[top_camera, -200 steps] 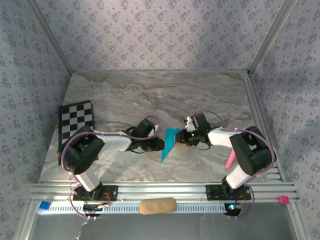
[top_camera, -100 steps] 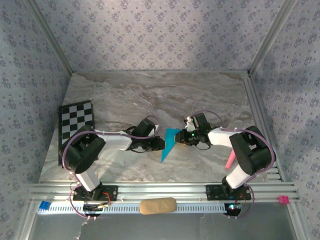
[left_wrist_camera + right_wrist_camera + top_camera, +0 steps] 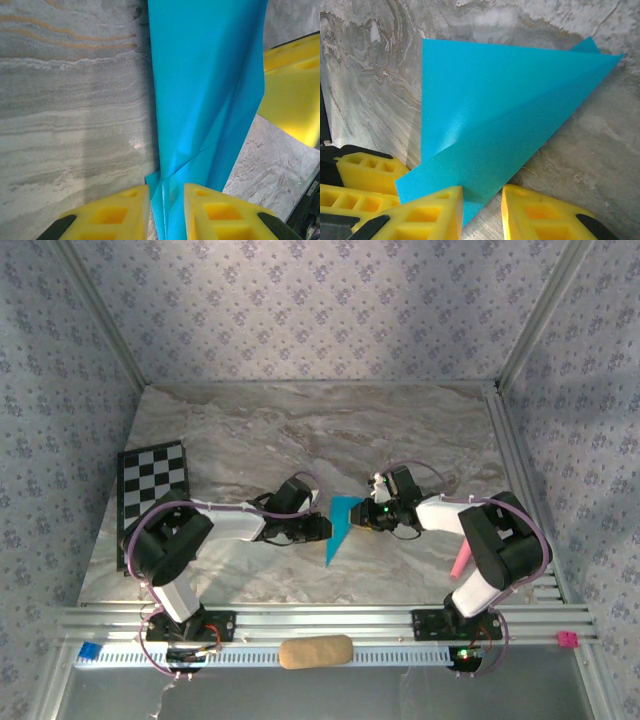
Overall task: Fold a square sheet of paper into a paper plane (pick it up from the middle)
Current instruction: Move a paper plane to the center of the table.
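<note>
Near rail: tan block (image 3: 315,651) lay on the slotted strip between the arm bases. Pink stick (image 3: 460,562) leaned by the right arm at the worktop (image 3: 400,430) edge.

Mid-worktop: paper (image 3: 340,525), folded to a long point aimed toward the near edge, sat between the two grippers.
- Left gripper (image 3: 318,527) stood part open at the paper's left side; in its wrist view the yellow fingers (image 3: 117,212) were apart with a creased edge of the paper (image 3: 205,85) between them.
- Right gripper (image 3: 365,515) stood part open at the opposite side; its wrist view had the folded edge of the paper (image 3: 495,115) between its parted fingers (image 3: 427,215).

Farther left: checkered board (image 3: 153,478) flat on the worktop, well apart from the paper.
</note>
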